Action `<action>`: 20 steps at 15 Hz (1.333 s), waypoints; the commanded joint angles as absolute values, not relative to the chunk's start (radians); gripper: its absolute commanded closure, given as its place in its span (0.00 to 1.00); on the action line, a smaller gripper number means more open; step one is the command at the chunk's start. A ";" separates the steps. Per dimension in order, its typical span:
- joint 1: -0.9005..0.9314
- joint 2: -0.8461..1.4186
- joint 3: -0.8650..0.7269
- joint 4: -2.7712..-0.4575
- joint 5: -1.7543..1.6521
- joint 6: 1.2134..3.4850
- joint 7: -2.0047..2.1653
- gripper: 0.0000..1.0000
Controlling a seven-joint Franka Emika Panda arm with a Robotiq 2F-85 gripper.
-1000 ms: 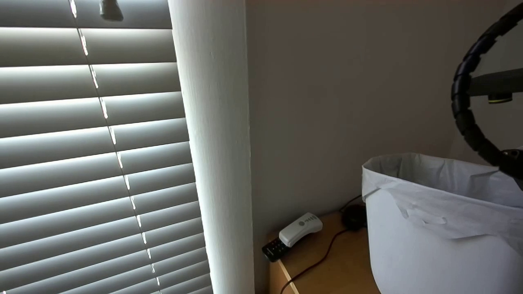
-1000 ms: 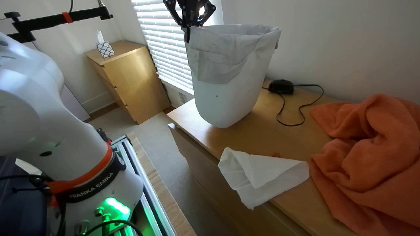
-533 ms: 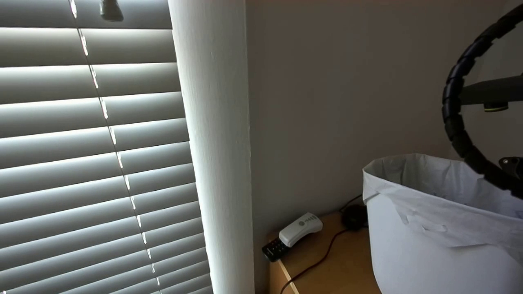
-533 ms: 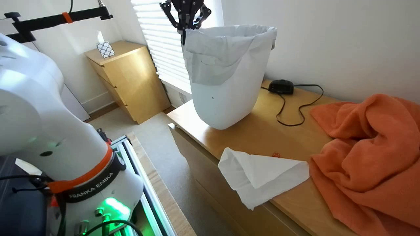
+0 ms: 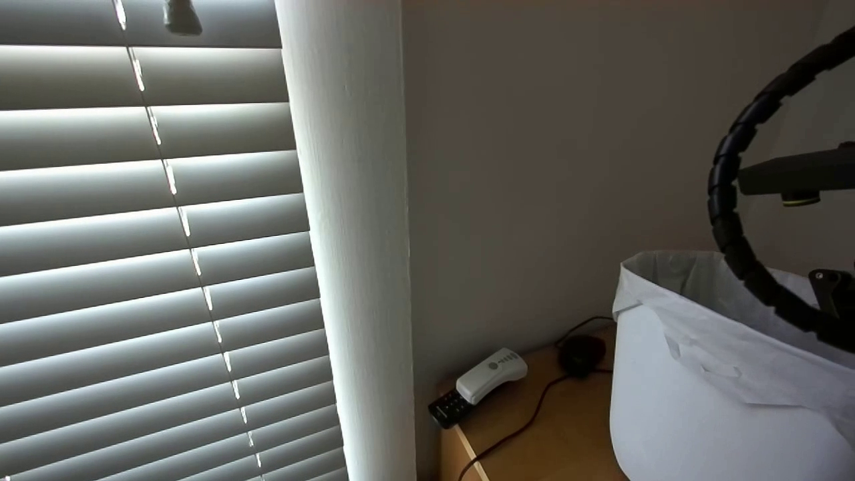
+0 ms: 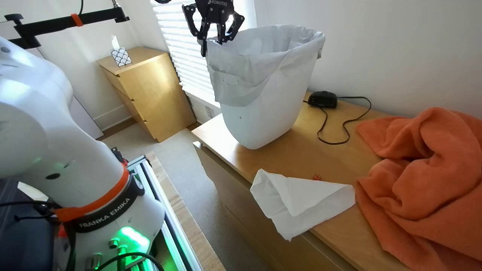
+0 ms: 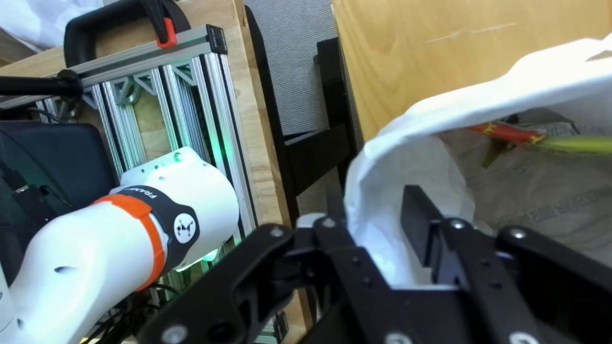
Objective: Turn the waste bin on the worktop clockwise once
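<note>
The white waste bin [image 6: 275, 103] stands on the tabletop [image 6: 297, 156], with a bag [image 6: 241, 71] folded over its top. The Robotiq gripper [image 6: 212, 45] has its jaws spread, one inside the bin and one outside. A black box [image 6: 322, 99] and a white sheet [image 6: 297, 199] lie near the bin; an orange cloth [image 6: 429, 180] is farther from it.

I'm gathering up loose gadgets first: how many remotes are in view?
2, by the look of them: in an exterior view, a black remote near the edge of the worktop and a white remote partly covering it. Any behind the waste bin would be hidden.
</note>
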State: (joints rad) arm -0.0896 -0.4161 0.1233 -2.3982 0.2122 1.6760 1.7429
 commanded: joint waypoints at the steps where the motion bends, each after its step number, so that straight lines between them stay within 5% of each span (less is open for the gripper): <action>1: -0.078 -0.403 0.107 -2.407 0.230 1.667 1.760 0.29; 5: -0.076 -0.391 0.106 -2.407 0.224 1.665 1.758 0.00; 20: 0.004 -0.610 0.098 -2.408 0.067 1.616 1.250 0.00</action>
State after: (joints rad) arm -0.0182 -0.5161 0.1289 -2.3819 0.0696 1.6555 1.3972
